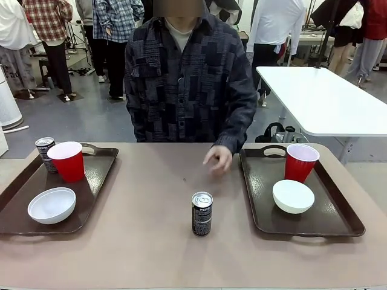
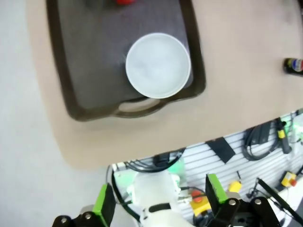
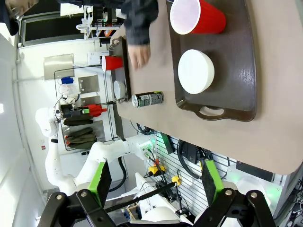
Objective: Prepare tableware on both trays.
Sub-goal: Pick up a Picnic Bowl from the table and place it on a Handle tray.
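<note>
A beige table [image 1: 145,241] runs across the front view, with a person standing at its far side and others on the grey floor behind. The left tray [image 1: 18,199] carries a can [image 1: 45,151] at its far end, a red cup [image 1: 66,161] just beside it and a white bowl [image 1: 52,205] nearer the robot. The right tray [image 1: 338,217] carries a red cup [image 1: 300,162] and a bowl [image 1: 293,196]. A second can [image 1: 202,213] stands upright on the bare table between the trays, and the person's hand [image 1: 218,159] hovers just beyond it.

In the left wrist view the left gripper [image 2: 158,201] hangs high above the table edge, jaws spread wide and empty, over the left tray [image 2: 61,56] and its bowl [image 2: 158,65].

In the right wrist view the right gripper [image 3: 156,182] is likewise wide open and empty, well above the right tray [image 3: 241,71], its cup [image 3: 199,16] and bowl [image 3: 196,71]; the middle can [image 3: 147,99] lies off the tray, near the person's hand [image 3: 139,56].
</note>
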